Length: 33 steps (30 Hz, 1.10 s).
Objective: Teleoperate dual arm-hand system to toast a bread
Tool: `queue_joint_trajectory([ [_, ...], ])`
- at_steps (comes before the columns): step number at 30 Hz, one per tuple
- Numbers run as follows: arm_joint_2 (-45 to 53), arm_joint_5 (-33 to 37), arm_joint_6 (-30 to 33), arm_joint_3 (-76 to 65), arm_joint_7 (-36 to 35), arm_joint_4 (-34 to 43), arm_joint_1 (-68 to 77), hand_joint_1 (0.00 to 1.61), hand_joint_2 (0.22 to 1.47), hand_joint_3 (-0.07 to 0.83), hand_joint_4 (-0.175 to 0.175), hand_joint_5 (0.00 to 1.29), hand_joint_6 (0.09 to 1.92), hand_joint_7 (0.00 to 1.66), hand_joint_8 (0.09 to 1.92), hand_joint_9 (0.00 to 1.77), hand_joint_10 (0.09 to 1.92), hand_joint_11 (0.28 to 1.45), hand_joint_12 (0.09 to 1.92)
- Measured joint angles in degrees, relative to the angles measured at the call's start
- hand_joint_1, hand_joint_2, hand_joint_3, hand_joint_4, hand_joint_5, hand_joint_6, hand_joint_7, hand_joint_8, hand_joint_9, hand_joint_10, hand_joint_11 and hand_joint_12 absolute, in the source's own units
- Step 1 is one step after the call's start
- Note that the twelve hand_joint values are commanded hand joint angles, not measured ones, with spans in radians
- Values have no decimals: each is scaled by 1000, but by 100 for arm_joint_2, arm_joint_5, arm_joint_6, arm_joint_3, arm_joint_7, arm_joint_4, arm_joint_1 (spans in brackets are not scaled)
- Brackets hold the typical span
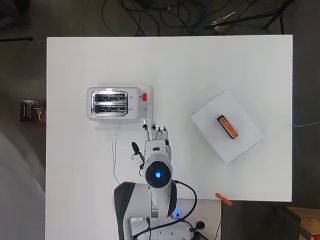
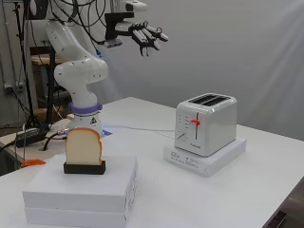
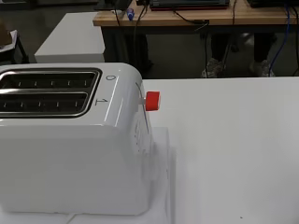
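Observation:
A white two-slot toaster (image 1: 114,103) (image 2: 206,121) (image 3: 70,135) stands on a flat white box, its slots empty and its red lever (image 1: 144,97) (image 2: 195,123) (image 3: 152,101) up. A slice of bread (image 2: 83,146) (image 1: 227,126) stands upright in a black holder on a stack of white boxes (image 1: 227,126) (image 2: 80,190) at the right of the table. The hand (image 1: 156,134) (image 2: 148,36) hovers high above the table, just on the arm's side of the toaster. Its fingers are partly curled, holding nothing.
An orange object (image 1: 223,199) (image 2: 32,162) lies at the table's near edge beside the arm's base. A white cable (image 1: 115,155) runs from the toaster toward the base. Bare tabletop (image 1: 200,70) lies beyond the toaster and the boxes.

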Motion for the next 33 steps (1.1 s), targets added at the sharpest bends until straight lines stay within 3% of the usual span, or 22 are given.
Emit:
queue_joint_trajectory([
  [1,27,135,143,-51,-92,-91,15,274,1049,-10,149,744,662,1197,1174,1423,1463,1083,1651],
  [2,67,315,272,-71,-189,-165,33,438,1087,2,147,614,653,840,934,1000,1172,865,1223],
  [3,101,531,363,-42,-262,-220,40,593,1138,17,142,372,416,506,576,805,771,776,891],
  [4,104,704,422,20,-268,-258,47,463,1152,14,128,199,228,587,357,924,750,770,1010],
  [5,84,837,452,95,-223,-288,54,275,1143,7,143,347,144,786,316,1014,875,730,1186],
  [6,60,890,463,157,-159,-315,51,146,1125,3,157,590,545,896,816,1083,1224,730,1419],
  [7,27,864,489,198,-72,-358,41,325,1167,13,166,757,1104,996,1301,1215,1531,850,1637],
  [8,-27,780,557,220,27,-430,34,701,1172,80,171,742,1488,911,1460,1148,1720,800,1694],
  [9,-117,657,699,237,117,-545,34,716,1142,110,156,585,1221,670,1079,835,1295,630,1260],
  [10,-233,510,905,263,165,-680,47,619,1098,93,119,349,744,390,629,486,789,495,785],
  [11,-375,344,1178,326,183,-837,67,472,1019,55,102,185,399,205,330,254,424,423,442],
  [12,-541,177,1547,432,215,-1014,67,336,903,23,126,92,200,101,163,161,221,432,240],
  [13,-617,100,1775,499,259,-1092,64,231,877,13,148,44,96,64,87,333,133,527,142],
  [14,-637,67,1937,541,293,-1109,67,131,941,13,126,20,87,303,87,720,112,647,271],
  [15,-591,106,2012,540,290,-1058,73,67,1023,11,90,148,87,575,550,1002,589,744,777],
  [16,-482,223,1978,493,254,-943,67,33,1082,6,115,381,321,760,1128,1150,1145,811,1269],
  [17,-350,366,1871,431,229,-802,47,15,1110,3,130,504,497,806,1513,1178,1513,817,1569],
  [19,-109,578,1595,361,345,-540,3,2,986,-13,65,226,204,289,655,440,770,522,734],
  [20,-27,559,1436,369,471,-425,-34,0,962,-8,43,119,106,147,344,273,445,456,412],
  [22,153,233,980,353,628,-130,-123,2,964,1,33,28,87,42,87,188,134,423,110],
  [27,599,-753,231,-407,694,542,-338,70,1027,4,30,66,87,93,87,256,87,445,87],
  [33,1731,-721,92,-1858,152,1043,-429,82,1044,1,26,243,87,248,87,371,87,455,87],
])
